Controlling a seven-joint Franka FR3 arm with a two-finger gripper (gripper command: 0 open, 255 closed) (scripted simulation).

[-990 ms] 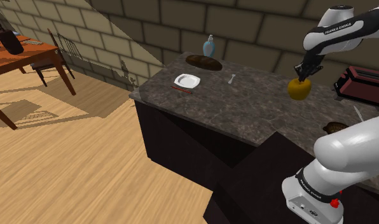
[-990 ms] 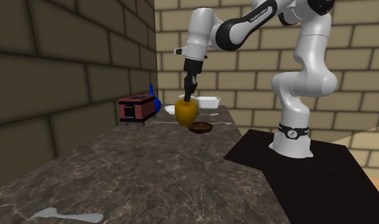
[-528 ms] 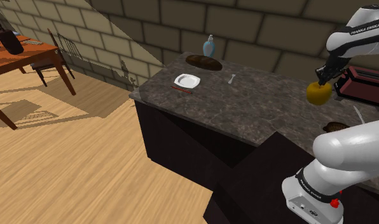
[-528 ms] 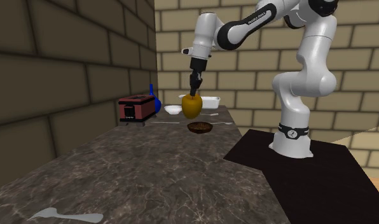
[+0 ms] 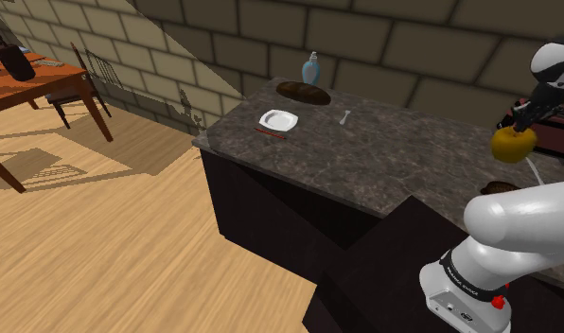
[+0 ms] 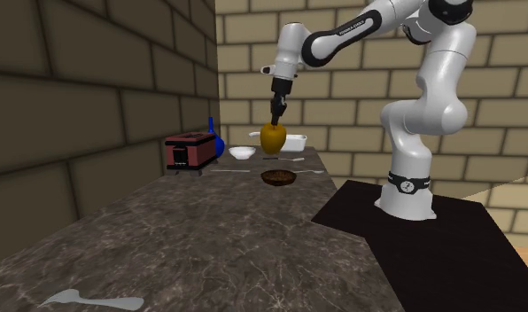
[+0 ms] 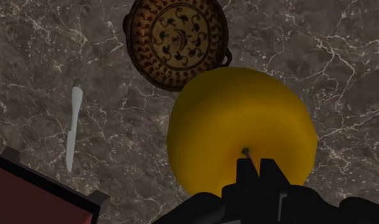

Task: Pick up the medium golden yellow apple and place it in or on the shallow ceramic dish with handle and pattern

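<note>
I hold the apple (image 7: 242, 130) in the gripper (image 7: 258, 167); the jaws are drawn narrow, almost together, pinching the fruit at its stem end, so the golden yellow body hangs directly beneath them, clear of the counter (image 7: 322, 51). I judge this top grip suits the transfer: it leaves the underside free to be set down into a shallow vessel.

The patterned dish (image 7: 179, 41) lies on the counter below the jaws and slightly ahead of the fingertips, not yet under them; the apple overlaps its near rim along the gripper's line of sight, so I judge a short further traverse is needed before lowering.

A knife (image 7: 72, 130) lies flat on the counter beside the dish, on the side away from the apple; a red appliance (image 7: 29, 197) stands just past the knife's tip, on the near side towards the gripper.

Limits of observation: the fingers cover the exact contact at the stem, so I cannot confirm how deep the grip is; the apple hides part of the dish rim; the appliance is cut off at the frame edge; I cannot judge the drop height reliably.
</note>
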